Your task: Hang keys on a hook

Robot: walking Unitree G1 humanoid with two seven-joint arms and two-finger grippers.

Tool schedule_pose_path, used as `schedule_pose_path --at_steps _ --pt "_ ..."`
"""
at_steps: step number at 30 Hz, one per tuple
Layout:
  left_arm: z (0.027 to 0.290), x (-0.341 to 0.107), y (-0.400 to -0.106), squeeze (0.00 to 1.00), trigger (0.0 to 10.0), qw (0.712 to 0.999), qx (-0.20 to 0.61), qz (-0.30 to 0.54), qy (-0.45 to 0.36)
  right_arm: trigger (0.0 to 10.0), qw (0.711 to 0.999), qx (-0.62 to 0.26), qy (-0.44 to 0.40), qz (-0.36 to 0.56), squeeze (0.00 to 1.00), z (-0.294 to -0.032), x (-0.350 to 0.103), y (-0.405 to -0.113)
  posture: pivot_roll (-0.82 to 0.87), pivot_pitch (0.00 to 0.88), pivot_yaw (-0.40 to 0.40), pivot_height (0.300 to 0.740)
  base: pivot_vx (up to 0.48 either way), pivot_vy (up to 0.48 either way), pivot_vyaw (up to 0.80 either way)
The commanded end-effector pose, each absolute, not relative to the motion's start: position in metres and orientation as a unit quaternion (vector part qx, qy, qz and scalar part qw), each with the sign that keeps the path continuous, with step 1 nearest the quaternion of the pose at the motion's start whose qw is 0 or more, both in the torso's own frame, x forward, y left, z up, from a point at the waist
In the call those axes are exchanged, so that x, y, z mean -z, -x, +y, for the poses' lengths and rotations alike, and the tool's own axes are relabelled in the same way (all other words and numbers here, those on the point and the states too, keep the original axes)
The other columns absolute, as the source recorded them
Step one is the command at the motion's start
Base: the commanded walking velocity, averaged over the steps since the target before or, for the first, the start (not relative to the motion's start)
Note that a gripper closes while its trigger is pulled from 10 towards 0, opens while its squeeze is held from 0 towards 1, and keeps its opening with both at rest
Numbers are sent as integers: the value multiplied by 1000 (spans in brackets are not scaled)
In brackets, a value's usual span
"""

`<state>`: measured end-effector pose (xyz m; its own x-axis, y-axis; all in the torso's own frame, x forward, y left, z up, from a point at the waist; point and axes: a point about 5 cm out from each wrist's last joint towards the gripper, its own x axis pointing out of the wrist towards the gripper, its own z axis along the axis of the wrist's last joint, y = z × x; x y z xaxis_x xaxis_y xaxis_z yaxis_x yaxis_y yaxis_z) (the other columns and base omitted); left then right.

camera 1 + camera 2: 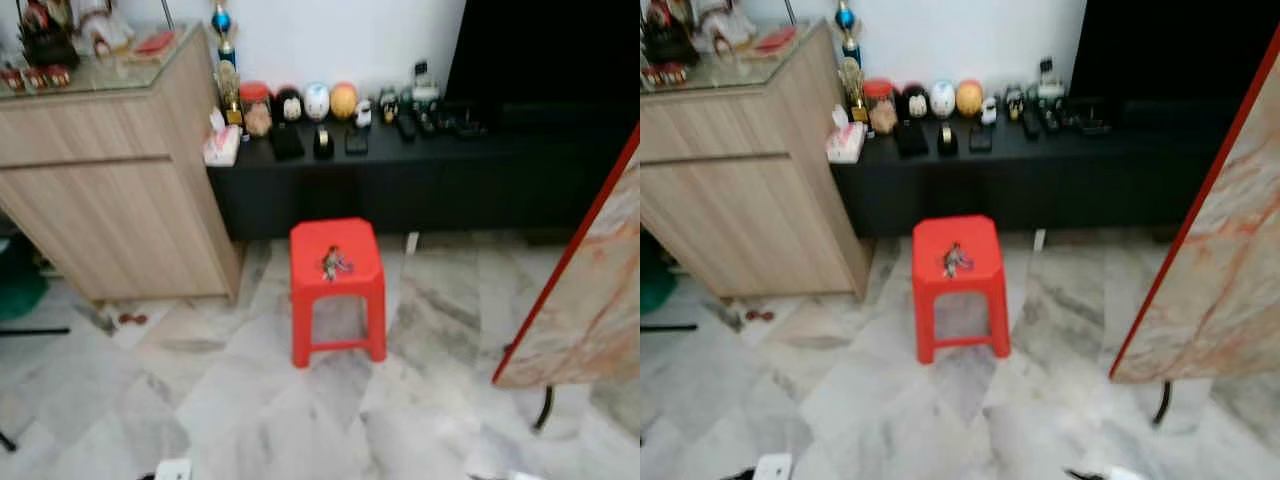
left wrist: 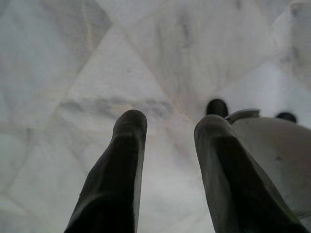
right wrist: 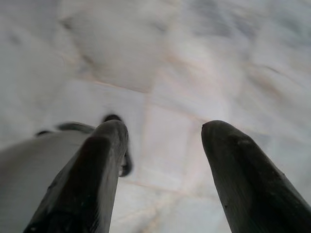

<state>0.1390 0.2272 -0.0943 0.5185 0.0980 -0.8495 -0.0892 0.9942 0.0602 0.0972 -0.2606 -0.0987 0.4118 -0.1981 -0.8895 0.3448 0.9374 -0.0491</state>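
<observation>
A small bunch of keys [image 1: 334, 263] lies on top of a red plastic stool [image 1: 336, 285] standing on the marble floor ahead of me. My left gripper [image 2: 170, 124] hangs over the floor, open, with nothing between its black fingers. My right gripper [image 3: 163, 128] also hangs over the floor, open and empty. Both arms are low at my sides, well short of the stool.
A wooden cabinet [image 1: 110, 190] stands at the left with a glass top of ornaments. A low black console [image 1: 420, 175] with small items runs along the back wall. A red-edged marble-patterned tabletop [image 1: 585, 290] juts in at the right.
</observation>
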Motion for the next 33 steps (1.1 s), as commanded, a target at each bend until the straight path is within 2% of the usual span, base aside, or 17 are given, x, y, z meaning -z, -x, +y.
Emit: schedule_pose_path --at_steps 1,2,6,13,17,31,33 --pt "227 96 -134 0 10000 866 -54 497 -3 10000 843 145 -67 514 0 -251 99 -105 -139 0 39 740 0 0 0" --pt "227 96 -134 0 10000 865 -52 499 -4 10000 846 128 -57 514 0 -235 101 -114 -135 0 37 740 0 0 0" --pt "226 96 -135 0 10000 865 -49 499 -6 10000 853 108 -19 511 0 -220 101 -127 -135 0 36 740 0 0 0" --pt "227 96 -135 0 10000 865 -50 499 -5 10000 858 98 24 504 0 -224 96 -140 -129 0 34 740 0 0 0" --pt "227 96 -135 0 10000 865 -51 499 -5 10000 856 131 -29 499 0 -223 96 -142 -124 0 34 740 0 0 0" --pt "227 96 -135 0 10000 865 -51 500 -6 10000 857 183 -87 474 0 -231 94 -141 -125 0 36 740 0 0 0" --pt "227 96 -135 0 10000 865 -52 499 -5 10000 865 203 -110 445 0 -240 89 -146 -125 0 36 740 0 0 0"
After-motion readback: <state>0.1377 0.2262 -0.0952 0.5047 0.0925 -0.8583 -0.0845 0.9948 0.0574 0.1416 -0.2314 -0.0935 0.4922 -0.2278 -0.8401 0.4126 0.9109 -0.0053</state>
